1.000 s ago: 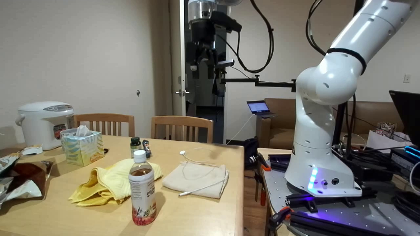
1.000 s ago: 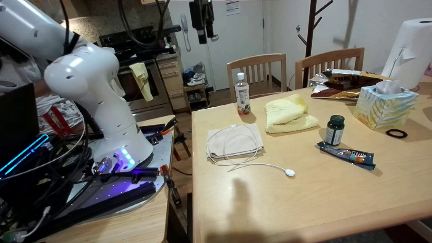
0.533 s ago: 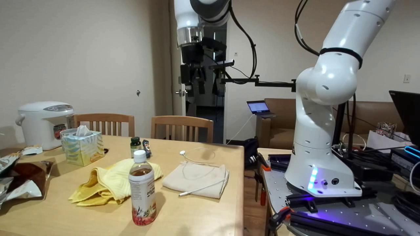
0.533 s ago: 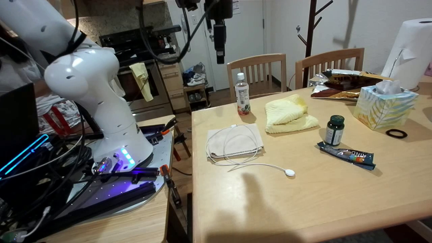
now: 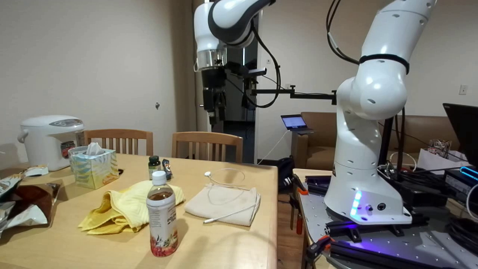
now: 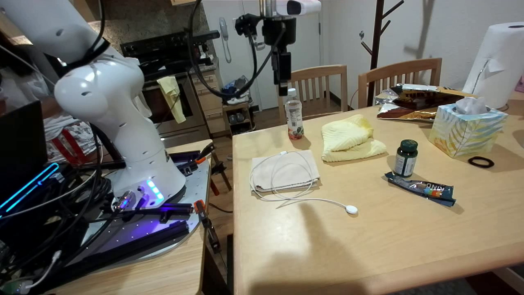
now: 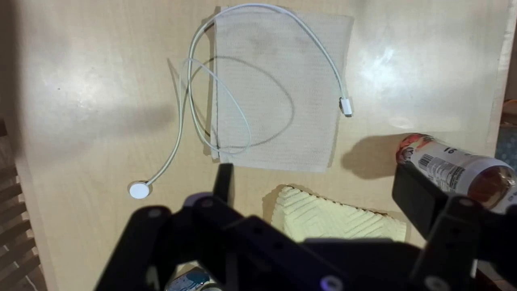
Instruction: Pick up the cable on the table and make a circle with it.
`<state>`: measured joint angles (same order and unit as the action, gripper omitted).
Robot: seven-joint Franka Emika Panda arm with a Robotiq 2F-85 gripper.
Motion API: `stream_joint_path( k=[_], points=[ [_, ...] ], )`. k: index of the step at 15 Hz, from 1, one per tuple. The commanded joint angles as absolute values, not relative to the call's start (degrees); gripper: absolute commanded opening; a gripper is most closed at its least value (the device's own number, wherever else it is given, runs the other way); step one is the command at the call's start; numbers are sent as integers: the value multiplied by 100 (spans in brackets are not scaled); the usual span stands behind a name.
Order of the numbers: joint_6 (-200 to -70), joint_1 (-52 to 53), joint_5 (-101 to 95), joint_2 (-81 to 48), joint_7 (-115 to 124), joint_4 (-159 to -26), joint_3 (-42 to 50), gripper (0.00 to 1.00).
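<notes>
Cable point(image 7: 189, 76) partly over beige cloth point(image 7: 270, 101); only wrist view shows end effector point(image 7: 317, 182) clearly wide.

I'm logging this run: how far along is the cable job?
Done: neither step yet; the cable lies in loose loops partly over the pale cloth, its disc end and plug end apart. In hand: nothing; the gripper hangs open above the table. Left: picking up the cable, then making the circle.
</notes>
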<state>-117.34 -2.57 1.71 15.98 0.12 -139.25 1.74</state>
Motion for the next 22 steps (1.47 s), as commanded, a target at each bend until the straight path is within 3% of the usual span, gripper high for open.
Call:
stream_joint_path(
  k=[1, 8, 17, 22],
  points=[
    [-11727, -238, 168, 1598, 14, -13921, 192, 100],
    [-12334, -279, -599, 996, -616, -13709, 308, 100],
    [-13132, -371, 1217, 124, -1661, -13877, 727, 100],
    [-13060, -480, 1116, -193, -1389, -13940, 720, 100]
  ],
)
